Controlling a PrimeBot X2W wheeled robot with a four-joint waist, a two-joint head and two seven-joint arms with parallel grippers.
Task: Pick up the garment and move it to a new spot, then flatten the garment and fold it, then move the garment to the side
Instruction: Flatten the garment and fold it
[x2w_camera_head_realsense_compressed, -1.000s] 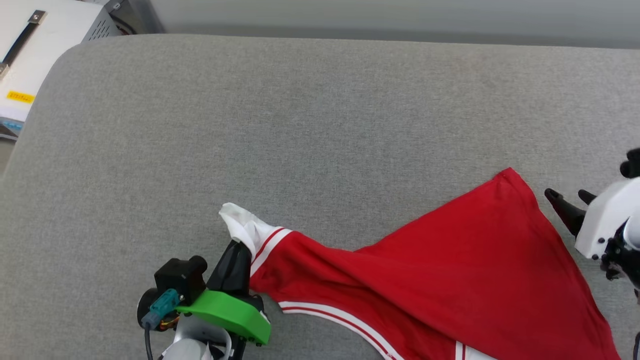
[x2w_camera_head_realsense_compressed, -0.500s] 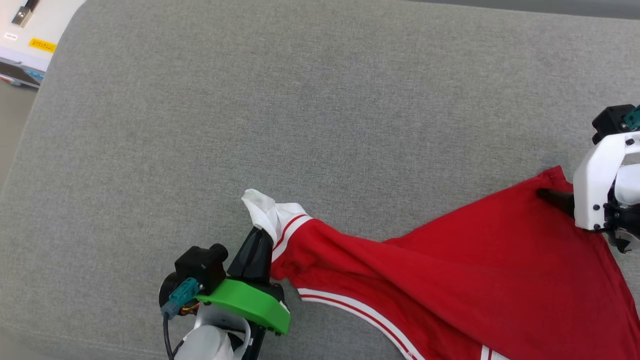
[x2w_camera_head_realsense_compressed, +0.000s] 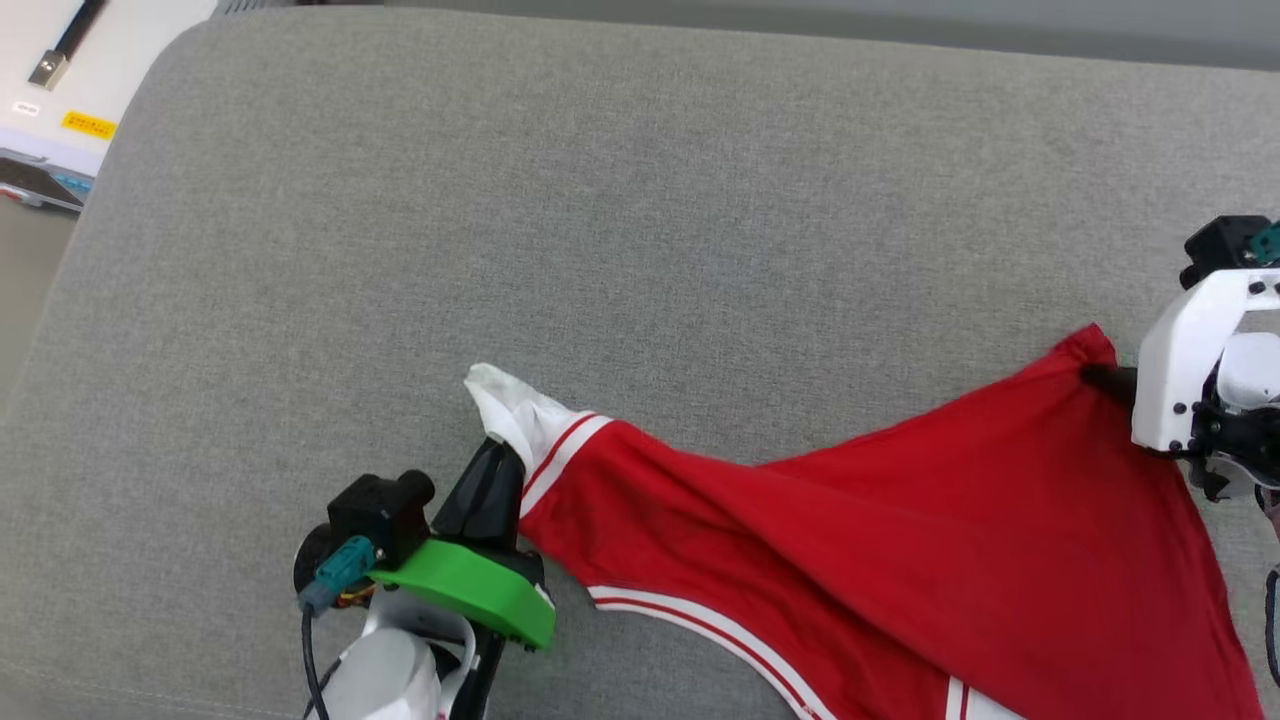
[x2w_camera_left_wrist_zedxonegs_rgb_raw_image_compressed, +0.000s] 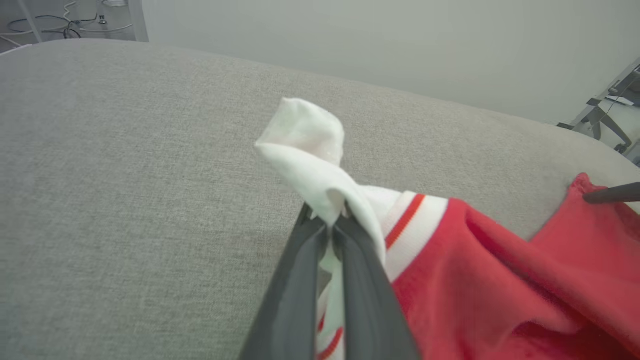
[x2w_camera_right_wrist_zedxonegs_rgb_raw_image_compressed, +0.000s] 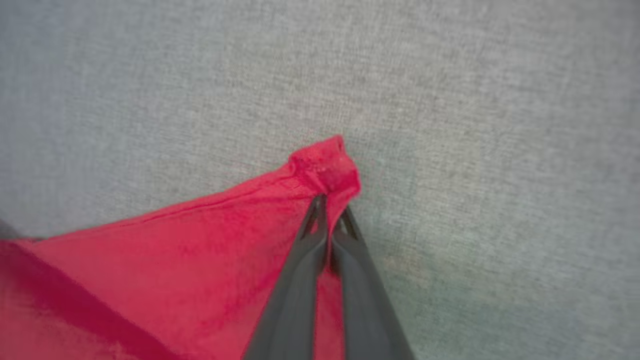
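on the grey cushion (x2w_camera_head_realsense_compressed: 600, 200), lower left, the left gripper (x2w_camera_head_realsense_compressed: 497, 458) is pinched tight on the white sleeve (x2w_camera_head_realsense_compressed: 512, 412) of the garment (x2w_camera_head_realsense_compressed: 900, 570). left wrist view agrees: jaws together, white cloth between them. far right, the right gripper (x2w_camera_head_realsense_compressed: 1108, 380) is clamped on a red corner (x2w_camera_right_wrist_zedxonegs_rgb_raw_image_compressed: 325, 162), fingers together with cloth puckered above the tips.

step, judged: pick-up for the move to a new spot. both grips look set. can't tell if the middle is off the cushion. next move calls for raising both arms together and keeping the spread, so the cloth doesn't sag or pull out. the small pinch on the sleeve looks like the weaker hold.

garment, left to right: white sleeve tip bunched and sticking up past the left fingertips, then a white-and-red striped cuff. red body stretched between the two grips along the near side of the cushion, long diagonal crease, striped trim on the lower curve. no print showing. lower part cut off by the frame. ends in the puckered red corner at right.
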